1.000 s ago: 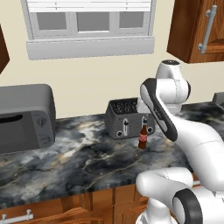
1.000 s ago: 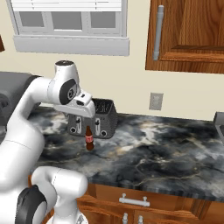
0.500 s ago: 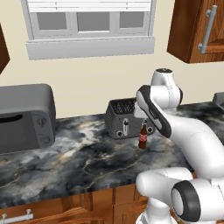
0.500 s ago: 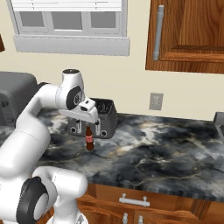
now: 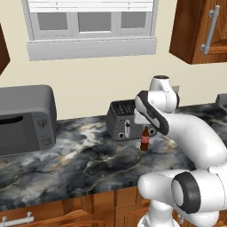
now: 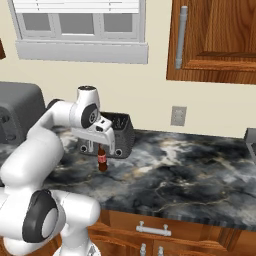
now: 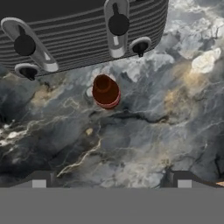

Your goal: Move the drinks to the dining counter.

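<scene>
A small slim brown bottle [image 5: 144,139] with a red label stands upright on the marbled wall counter [image 5: 88,164], just in front of the toaster [image 5: 122,119]. My gripper [image 6: 102,146] hangs above and short of the bottle [image 6: 102,161], pointing down, and does not touch it. In the hand view the bottle [image 7: 105,91] shows from above, ahead of the two fingertips [image 7: 38,179], which stand wide apart. The gripper [image 7: 111,180] is open with nothing between its fingers. The dining counter is out of view.
A grey microwave [image 5: 24,117] stands at the counter's left end. The dark toaster [image 6: 117,135] is close behind the bottle. Wooden wall cabinets [image 6: 215,40] hang above right, and a window [image 5: 91,26] is on the back wall. A wall outlet [image 6: 178,116] sits behind the counter.
The arm has folded down and forward, bringing the hand lower near the brown bottle. The bottle has not moved. The jaws stayed open.
</scene>
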